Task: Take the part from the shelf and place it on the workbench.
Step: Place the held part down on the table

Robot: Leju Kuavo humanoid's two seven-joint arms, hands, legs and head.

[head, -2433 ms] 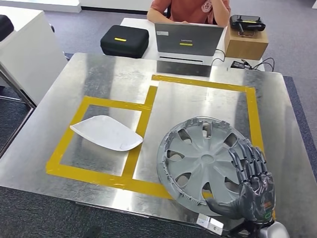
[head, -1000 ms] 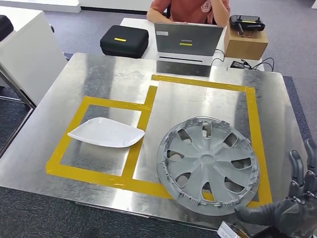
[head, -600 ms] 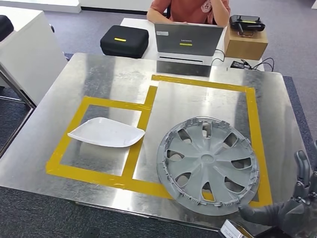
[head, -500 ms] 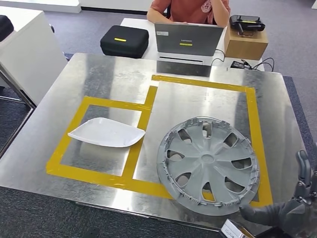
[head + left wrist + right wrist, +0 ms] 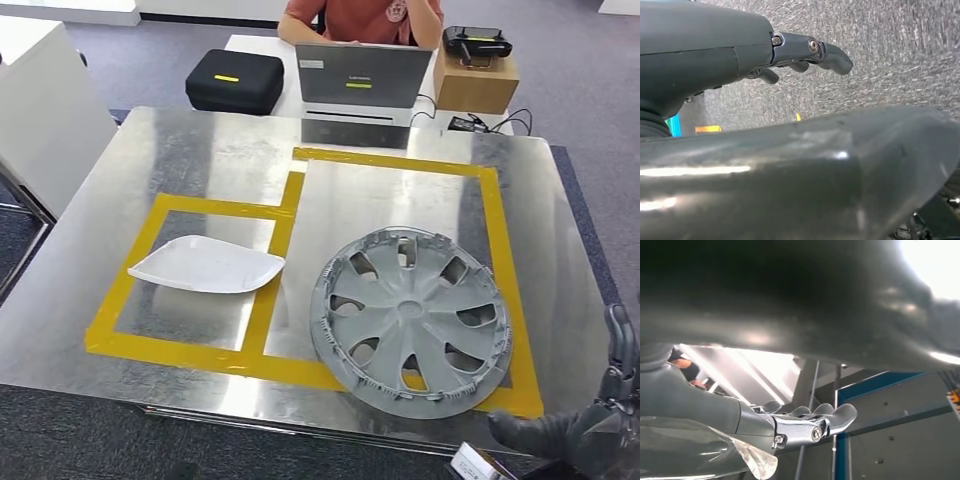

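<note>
Grey plastic, the one wheel cover point(image 5: 410, 320) lies flat on the workbench point(image 5: 189, 160) inside the larger taped frame, its near rim over the yellow tape. It looks light, fairly stiff and slick; the rim or a spoke opening offers purchase. One white panel point(image 5: 205, 265) occupies the smaller frame. Right hand point(image 5: 596, 420) is spread, holding nothing, apart from the cover. Left hand point(image 5: 806, 52) hangs loose, holding nothing.

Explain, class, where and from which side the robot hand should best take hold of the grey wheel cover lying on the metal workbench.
Probably the near-right rim of the wheel cover, approached from the robot's right. The cover lies flat with a raised edge and open slots between its spokes, so fingers could hook there. That rim sits closest to the open right robot hand, which hovers off the table's near corner.
</note>
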